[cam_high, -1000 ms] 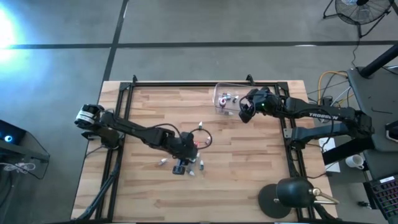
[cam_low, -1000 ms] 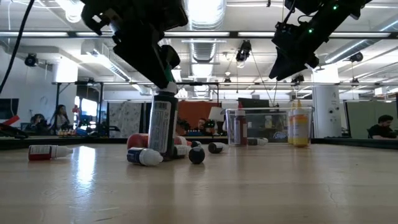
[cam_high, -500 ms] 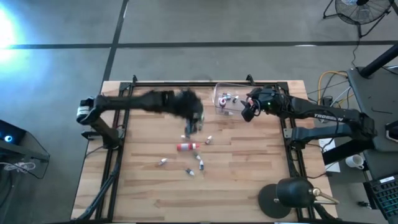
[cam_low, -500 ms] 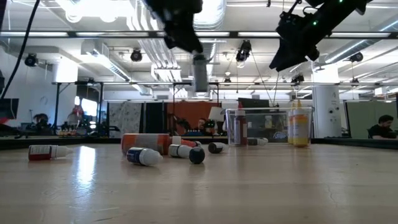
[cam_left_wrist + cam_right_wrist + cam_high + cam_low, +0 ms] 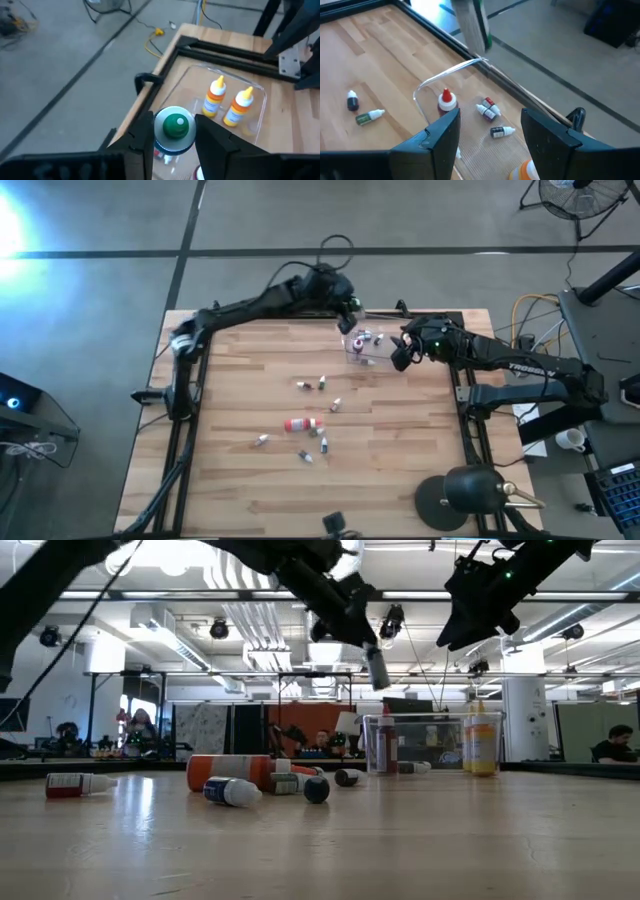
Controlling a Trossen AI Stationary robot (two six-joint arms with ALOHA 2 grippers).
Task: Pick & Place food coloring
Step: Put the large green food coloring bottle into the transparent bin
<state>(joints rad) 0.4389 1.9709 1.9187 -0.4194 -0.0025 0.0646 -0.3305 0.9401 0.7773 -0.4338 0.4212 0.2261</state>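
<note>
My left gripper (image 5: 352,308) is raised over the far rim of the clear box (image 5: 370,358) at the table's far edge, shut on a green-capped food coloring bottle (image 5: 377,668). In the box lie several small bottles (image 5: 487,111) and two orange-capped ones (image 5: 215,97). My right gripper (image 5: 398,358) hangs open above the box's right side, with nothing between its fingers (image 5: 445,132). More food coloring lies on its side in the table's middle: a larger red bottle (image 5: 300,422) and several tiny ones (image 5: 322,383). My left gripper pinches the bottle between its two fingers, on opposite sides near the cap end (image 5: 158,132). The fingers slant down from the table's left. The bottle's body (image 5: 379,675) sticks out below them, tilted, lifted clear above the box.
Black frame rails (image 5: 300,317) run along the table's far and side edges. A black lamp base (image 5: 470,498) stands at the near right corner. Bare wood (image 5: 400,440) lies between the scattered bottles and the right rail.
My left gripper has lifted the bottle, which stood upright among the scattered ones in the table's middle, clear of the wood. It has swung up and toward the far edge and right, tipping toward level, until it hangs above the clear box. The bottle now tilts.
</note>
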